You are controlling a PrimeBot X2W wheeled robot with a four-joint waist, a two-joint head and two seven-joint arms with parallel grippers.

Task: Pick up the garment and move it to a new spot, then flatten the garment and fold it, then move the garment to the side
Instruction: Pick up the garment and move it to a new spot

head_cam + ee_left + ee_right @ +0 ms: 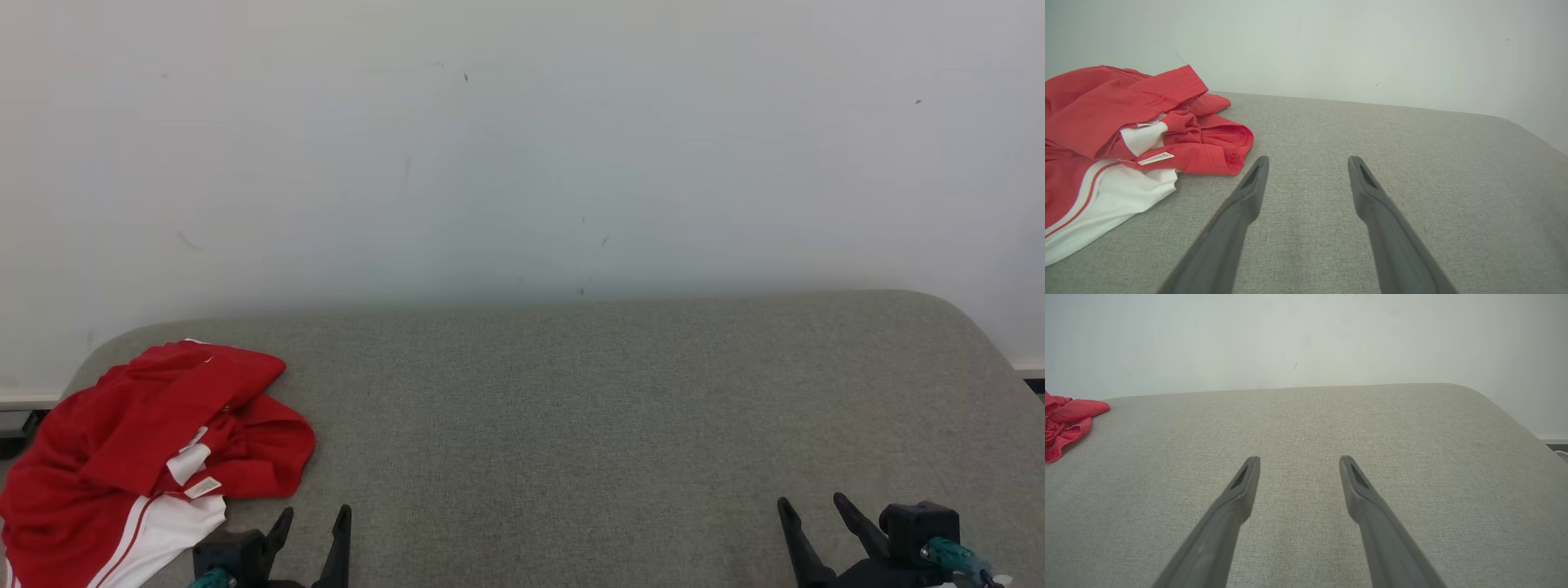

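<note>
While backing the whole scene, standing pale and lightly scuffed as a wall (522, 147). Spreading out below it as a grey woven pad (571, 408), meeting the wall along the far side and rounding off at both far corners.

Lying crumpled near the pad's far left corner as the garment (122, 433): red, with a white panel and thin red-and-white striping, bunching in loose overlapping folds and running out past the left edge of the head view.

Showing at the bottom left of the head view as the left gripper (317, 514), spreading its two dark fingers wide with nothing between them, sitting just beside the garment's near hem yet apart from it. Pointing, in the left wrist view, onto bare pad with the red hem close off to the left of the fingertips.

Showing at the bottom right as the right gripper (812, 502), likewise holding its fingers wide and gripping nothing, sitting well apart from the garment.

Lying smallest of all as a white label (202, 487), resting on a red fold next to the white panel.
</note>
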